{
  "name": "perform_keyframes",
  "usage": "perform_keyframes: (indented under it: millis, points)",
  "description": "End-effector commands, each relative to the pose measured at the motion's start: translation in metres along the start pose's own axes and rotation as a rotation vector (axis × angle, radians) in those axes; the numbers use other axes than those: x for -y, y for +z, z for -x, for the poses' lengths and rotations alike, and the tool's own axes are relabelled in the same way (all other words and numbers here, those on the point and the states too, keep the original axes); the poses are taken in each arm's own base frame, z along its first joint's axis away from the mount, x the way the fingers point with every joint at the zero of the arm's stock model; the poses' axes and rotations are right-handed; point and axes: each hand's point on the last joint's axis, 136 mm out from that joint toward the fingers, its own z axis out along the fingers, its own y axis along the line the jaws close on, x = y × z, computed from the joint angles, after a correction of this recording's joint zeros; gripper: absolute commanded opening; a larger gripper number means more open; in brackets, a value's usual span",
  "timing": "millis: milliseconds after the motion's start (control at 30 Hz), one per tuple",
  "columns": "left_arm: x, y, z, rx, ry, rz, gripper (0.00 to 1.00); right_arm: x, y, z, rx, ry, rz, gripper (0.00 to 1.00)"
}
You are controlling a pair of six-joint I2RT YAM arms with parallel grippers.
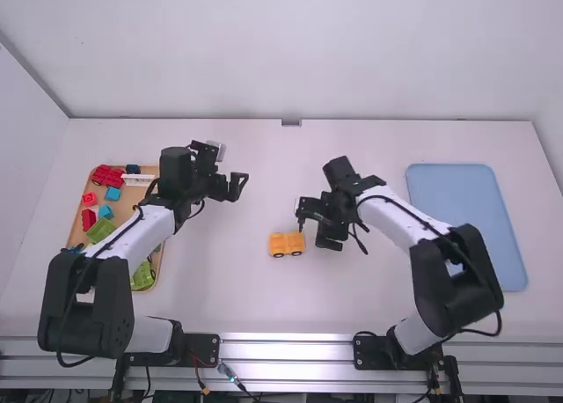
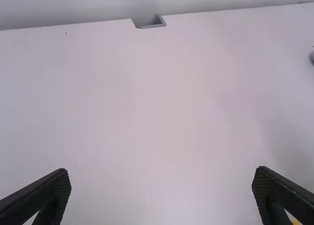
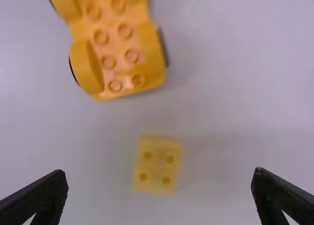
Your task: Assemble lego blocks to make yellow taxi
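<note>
While my right claw [image 3: 161, 177] stands with its two fingers apart, the block [image 3: 156, 165] lies on the table [image 3: 235, 136], studs up, beside one end of the chassis [image 3: 112, 53] and apart from it, in line with my finger gap and unheld. I judge the block light and stiff, a hard plastic piece that should neither bend nor crush under ordinary pressure. Its smooth walls could slip or swivel if my pads meet them askew, and it sits slightly turned to my fingers, so a small wrist correction is advisable. The best hold is low on the two opposite walls facing my fingers, with the studs free for later stacking and the underside uncovered for pressing down. The chassis, wheeled and studded along its top, is likely also light and rigid, but apt to roll when pushed; it is better braced by its body than by a wheel. My left claw [image 1: 237, 187], fingers likewise parted and empty, is raised between the chassis and the tray [image 1: 77, 211] of bricks, and could serve as that brace.
</note>
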Motion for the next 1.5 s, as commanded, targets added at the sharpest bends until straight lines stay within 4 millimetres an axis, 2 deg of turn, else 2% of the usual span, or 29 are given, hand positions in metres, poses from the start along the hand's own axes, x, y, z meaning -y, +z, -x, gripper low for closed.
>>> perform_keyframes:
  millis: [0, 67, 133, 200, 233, 300, 433, 600, 733, 800, 967, 1167, 1333, 1433, 1467]
  points:
    - [0.017, 0.001, -0.005, -0.008, 0.124, -0.098, 0.99, -0.002, -0.025, 0.016, 0.225, -0.019, 0.033, 0.99]
    - [0.044, -0.003, -0.009, 0.021, 0.308, -0.254, 0.99, -0.003, -0.031, 0.014, 0.340, -0.017, 0.051, 0.99]
    - [0.059, -0.008, -0.015, 0.050, 0.430, -0.350, 0.99, 0.000, -0.032, 0.011, 0.402, -0.002, 0.041, 0.99]
    - [0.082, -0.017, -0.036, 0.116, 0.662, -0.495, 0.99, -0.001, -0.035, 0.003, 0.498, 0.102, 0.066, 0.99]
    - [0.083, -0.018, -0.037, 0.121, 0.676, -0.501, 0.99, -0.001, -0.035, 0.003, 0.503, 0.108, 0.068, 0.99]
    - [0.094, -0.024, -0.052, 0.170, 0.783, -0.569, 0.99, -0.004, -0.038, -0.002, 0.555, 0.171, 0.093, 0.99]
    - [0.102, -0.029, -0.062, 0.213, 0.796, -0.617, 0.99, -0.008, -0.038, -0.007, 0.592, 0.199, 0.101, 0.99]
    - [0.102, -0.028, -0.067, 0.215, 0.784, -0.614, 0.99, -0.006, -0.025, -0.008, 0.598, 0.160, 0.050, 0.99]
    - [0.096, -0.015, -0.073, 0.214, 0.767, -0.618, 0.99, -0.003, -0.001, -0.010, 0.551, 0.165, -0.030, 0.99]
    - [0.092, -0.005, -0.073, 0.220, 0.728, -0.616, 0.99, -0.010, 0.008, -0.011, 0.555, 0.145, -0.044, 0.99]
    - [0.097, 0.001, -0.073, 0.286, 0.699, -0.691, 0.99, -0.027, 0.020, -0.019, 0.554, 0.101, -0.049, 0.99]
    - [0.103, -0.002, -0.069, 0.338, 0.718, -0.735, 0.99, -0.019, 0.024, -0.038, 0.580, 0.173, -0.123, 0.99]
    - [0.104, -0.002, -0.067, 0.335, 0.711, -0.746, 0.99, -0.012, 0.033, -0.045, 0.627, 0.181, -0.133, 1.00]
    - [0.111, -0.005, -0.065, 0.343, 0.710, -0.790, 0.99, -0.008, 0.046, -0.047, 0.616, 0.201, -0.097, 0.95]
    - [0.114, -0.006, -0.064, 0.350, 0.715, -0.805, 0.99, -0.006, 0.050, -0.048, 0.613, 0.211, -0.084, 0.89]
